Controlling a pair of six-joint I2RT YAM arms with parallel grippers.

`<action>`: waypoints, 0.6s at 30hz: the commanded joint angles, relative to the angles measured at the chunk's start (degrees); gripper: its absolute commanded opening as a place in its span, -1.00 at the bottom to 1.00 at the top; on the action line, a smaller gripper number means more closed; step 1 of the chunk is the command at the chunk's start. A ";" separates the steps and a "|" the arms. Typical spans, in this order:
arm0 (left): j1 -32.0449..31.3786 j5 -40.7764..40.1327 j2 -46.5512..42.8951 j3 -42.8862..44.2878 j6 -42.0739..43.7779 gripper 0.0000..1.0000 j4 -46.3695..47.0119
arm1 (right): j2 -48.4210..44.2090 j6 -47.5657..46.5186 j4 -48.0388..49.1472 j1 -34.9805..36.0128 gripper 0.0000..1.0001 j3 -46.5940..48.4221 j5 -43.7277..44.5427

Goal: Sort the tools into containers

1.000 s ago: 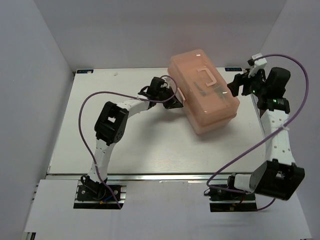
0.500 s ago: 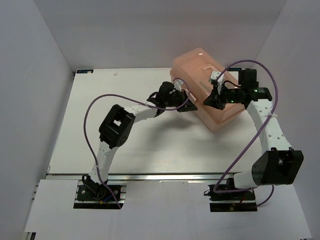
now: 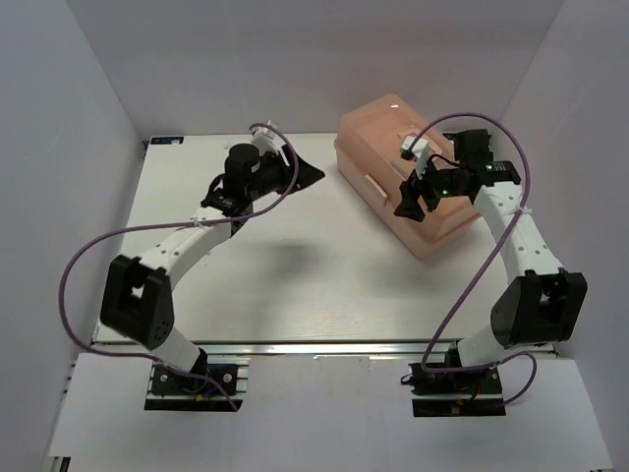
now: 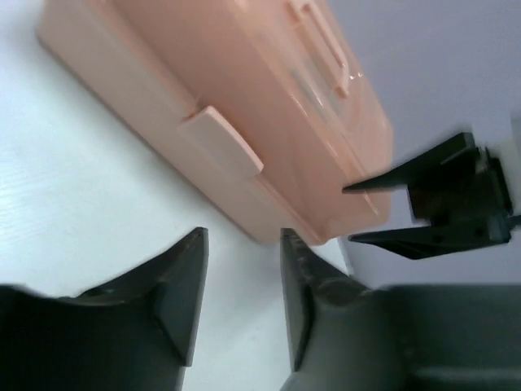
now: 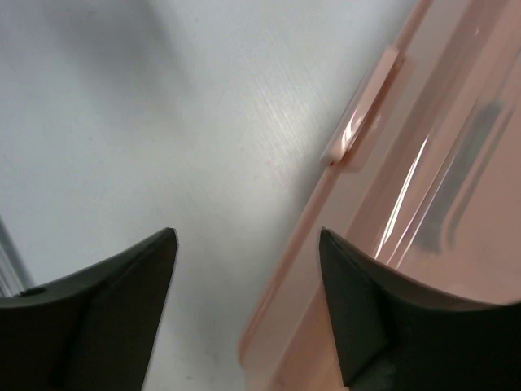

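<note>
A salmon-pink plastic toolbox (image 3: 393, 147) sits at the far right of a white table (image 3: 295, 285). It is turned at an angle and its lid is shut. Its long front side faces the middle of the table and carries a latch (image 3: 371, 183). Its back corner lies close to the far edge of the table, near the right wall (image 3: 580, 118).

The left hand (image 3: 305, 175) is just left of the box, apart from it, with a strip of table between them. In the left wrist view, the left hand (image 4: 242, 236) has its 2 fingers (image 4: 183, 285) a narrow gap apart and holds nothing. Beyond them are the latch (image 4: 224, 140) and the lid handle (image 4: 326, 41).

The right hand (image 3: 408, 202) is above the front edge of the box, toward its near corner. In the right wrist view, the right hand (image 5: 248, 235) is spread wide and holds nothing. One finger (image 5: 122, 301) is over the table and the other is over the lid edge. Whether it touches the box cannot be told.

A dark long shape (image 5: 464, 163) shows through the lid, too blurred to identify. No tool is plainly visible.

White table stretches from the box to the left wall (image 3: 69, 147) and to the near edge.
</note>
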 commanded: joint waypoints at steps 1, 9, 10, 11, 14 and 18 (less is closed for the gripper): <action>-1.07 -4.78 -7.95 -0.02 7.73 0.25 -7.40 | -1.70 9.53 2.03 4.01 0.64 5.12 0.66; -1.07 -13.05 -22.54 -4.85 10.98 0.96 -12.33 | -5.22 36.82 10.49 12.46 0.79 4.77 14.38; -1.07 -13.92 -24.46 -5.21 11.16 0.96 -12.60 | -4.87 38.24 10.14 12.46 0.79 5.99 16.22; -1.07 -14.19 -25.35 -5.56 11.42 0.96 -13.21 | -4.09 40.25 9.27 12.37 0.79 6.78 16.85; -1.07 -14.90 -27.29 -5.65 12.04 0.96 -14.70 | -2.77 41.32 8.21 12.37 0.79 9.42 17.38; -1.07 -15.07 -28.44 -5.82 12.74 0.96 -16.46 | -3.99 41.33 13.27 12.37 0.79 7.68 18.78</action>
